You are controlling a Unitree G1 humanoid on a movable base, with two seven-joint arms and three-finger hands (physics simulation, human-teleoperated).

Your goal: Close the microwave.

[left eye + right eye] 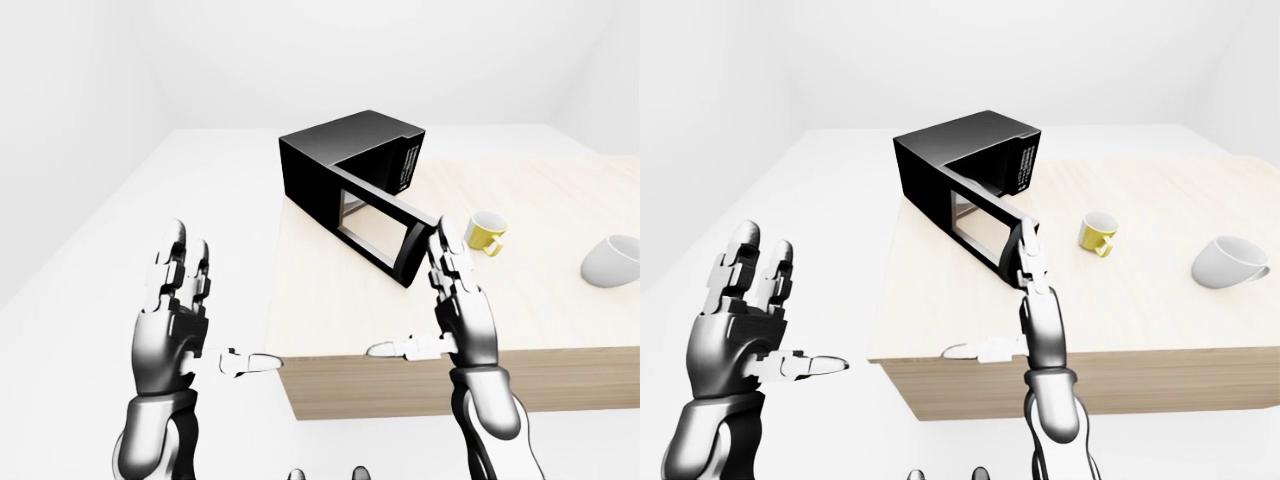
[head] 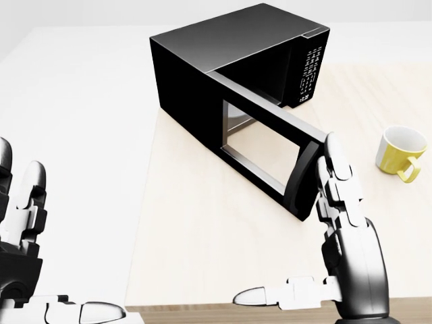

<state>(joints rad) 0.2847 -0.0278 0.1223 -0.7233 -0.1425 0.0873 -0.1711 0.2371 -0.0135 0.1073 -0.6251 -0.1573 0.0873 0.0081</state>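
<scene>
Right hand [image 2: 341, 223], fingers spread, seemingly just beside the microwave [image 2: 229, 61] door [image 2: 266, 145].

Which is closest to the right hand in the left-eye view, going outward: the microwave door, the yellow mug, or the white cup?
From the right hand:
1. Microwave door, open, just up and left of the fingertips.
2. Yellow mug, up and right.
3. White cup, far right edge.

A bare simulated kitchen-style test scene is shown: blank white walls and floor are seen around a single light wooden counter [image 1: 520, 330]. A black microwave [image 2: 223, 61] is set at the counter's left end; to its right a yellow mug [image 1: 1098, 233] is placed, and farther right a white mug [image 1: 1230, 262].
</scene>
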